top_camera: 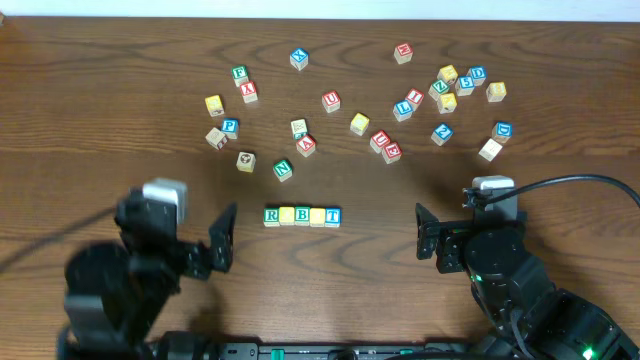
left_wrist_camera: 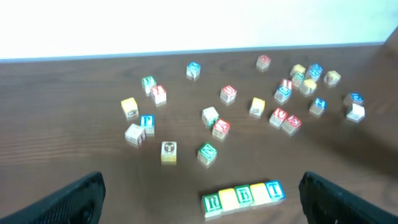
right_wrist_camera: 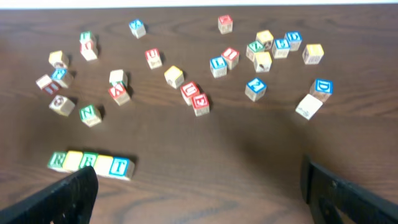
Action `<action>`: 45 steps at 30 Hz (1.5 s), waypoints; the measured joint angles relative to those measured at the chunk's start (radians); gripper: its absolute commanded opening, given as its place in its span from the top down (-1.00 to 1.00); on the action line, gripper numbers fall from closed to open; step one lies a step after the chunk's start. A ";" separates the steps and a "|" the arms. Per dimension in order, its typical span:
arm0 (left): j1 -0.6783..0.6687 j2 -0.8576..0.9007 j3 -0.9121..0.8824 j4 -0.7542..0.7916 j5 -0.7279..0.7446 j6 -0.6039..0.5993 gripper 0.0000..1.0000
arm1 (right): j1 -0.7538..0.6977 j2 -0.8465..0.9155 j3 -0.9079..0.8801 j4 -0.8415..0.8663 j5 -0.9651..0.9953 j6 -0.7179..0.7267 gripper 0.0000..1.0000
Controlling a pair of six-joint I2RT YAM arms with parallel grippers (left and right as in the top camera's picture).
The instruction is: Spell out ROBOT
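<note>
row lettering: left to right in the overhead view we read a green R cube (top_camera: 272, 216), first yellow cube (top_camera: 287, 215), green B cube (top_camera: 302, 215), second yellow cube (top_camera: 318, 216) and blue T cube (top_camera: 333, 215). We can't make out a letter on the yellow tops.
row position: the five cubes touch side by side in one straight line on the dark wooden table (top_camera: 100, 120), toward its near side, between the two arms.
other lettering: we read a green N cube (top_camera: 283, 170), blue P cube (top_camera: 230, 126), red U cube (top_camera: 331, 101), red E cube (top_camera: 392, 152), blue D cube (top_camera: 503, 130) and blue X cube (top_camera: 299, 58). The rest is too small or blurred for us.
loose cubes: scattered behind the row, with a tight cluster (top_camera: 455, 85) at the far right.
nearest to row: the N cube, just behind the R end, apart from it and turned out of line.
left gripper (left_wrist_camera: 202, 180): jaws spread wide and holding nothing. In its wrist view the row lies just ahead, slightly right of centre.
right gripper (right_wrist_camera: 199, 171): jaws spread wide and holding nothing. In its wrist view the row sits off at the lower left.
in the way: the N cube stands between the row and the scattered cubes.
</note>
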 measured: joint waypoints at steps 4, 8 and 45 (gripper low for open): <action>0.000 -0.207 -0.220 0.194 0.000 0.000 -0.96 | 0.000 0.000 0.000 0.000 0.000 0.000 -0.99; 0.017 -0.379 -0.435 0.424 0.000 -0.011 -0.96 | 0.000 0.001 0.000 0.000 0.000 0.000 -0.99; 0.067 -0.437 -0.679 0.787 0.000 -0.064 -0.96 | 0.000 0.002 0.000 0.000 0.000 0.000 -0.98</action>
